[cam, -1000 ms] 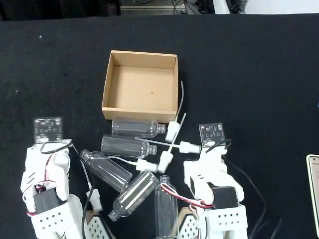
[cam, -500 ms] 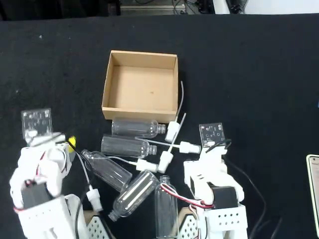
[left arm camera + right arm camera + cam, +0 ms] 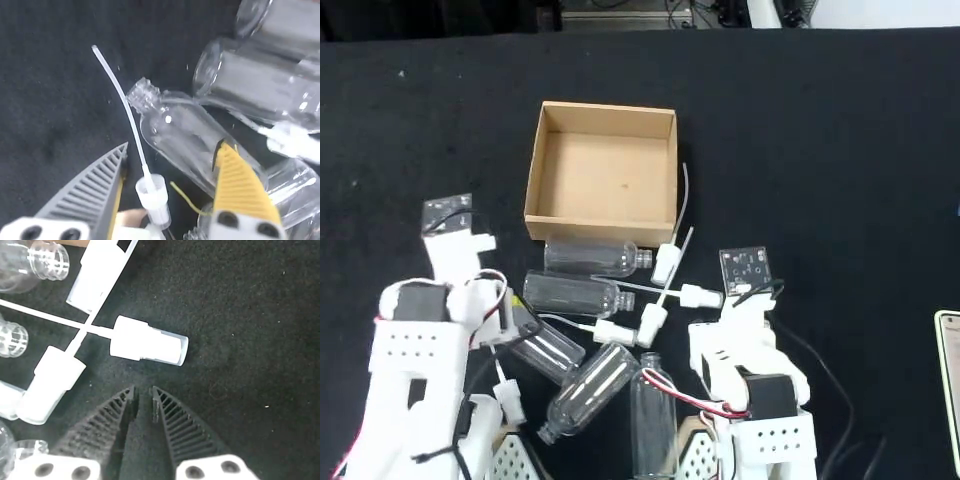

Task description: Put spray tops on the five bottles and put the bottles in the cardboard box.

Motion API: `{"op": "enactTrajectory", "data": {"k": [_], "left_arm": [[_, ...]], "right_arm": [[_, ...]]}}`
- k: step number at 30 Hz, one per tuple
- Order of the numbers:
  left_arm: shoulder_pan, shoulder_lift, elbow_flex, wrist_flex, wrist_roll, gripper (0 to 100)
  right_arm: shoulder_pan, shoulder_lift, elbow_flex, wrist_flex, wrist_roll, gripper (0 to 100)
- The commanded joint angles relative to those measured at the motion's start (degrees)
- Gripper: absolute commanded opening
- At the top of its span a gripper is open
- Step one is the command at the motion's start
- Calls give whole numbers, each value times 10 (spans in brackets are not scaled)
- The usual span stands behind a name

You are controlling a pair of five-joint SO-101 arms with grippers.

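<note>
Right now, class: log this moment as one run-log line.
left hand: open, straddling spray top | right hand: shut, empty | five bottles: uncapped, outside cardboard box

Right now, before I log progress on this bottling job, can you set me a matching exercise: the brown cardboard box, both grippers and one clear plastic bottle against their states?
Things:
1. brown cardboard box
2. left gripper
3. right gripper
4. clear plastic bottle nearest the box

States:
a. lying on its side, uncapped
b. open, straddling a white spray top
c. empty
d. shut, holding nothing

Pairs: 1-c, 2-b, 3-d, 4-a
</note>
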Motion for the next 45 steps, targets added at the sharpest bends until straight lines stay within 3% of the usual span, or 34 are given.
{"op": "enactTrajectory", "data": {"k": [1,10,13,18,28,34,39,45], "left_arm": [[15,50,-12,-4,6,255],[14,104,-10,-18,4,255],[6,107,-4,-56,4,255],[-36,102,-2,-99,5,255],[-95,101,-64,-95,6,255],[-1,107,-73,6,0,255],[80,106,-36,-8,-68,255],[110,101,-4,-49,-127,255]], "right_arm": [[13,-58,-3,4,0,18],[13,-58,-3,4,0,18],[13,-58,-3,4,0,18],[13,-58,-3,4,2,18],[13,-58,-3,4,2,18],[13,-58,-3,4,2,18],[13,-58,-3,4,2,18],[13,-58,-3,4,2,18]]}}
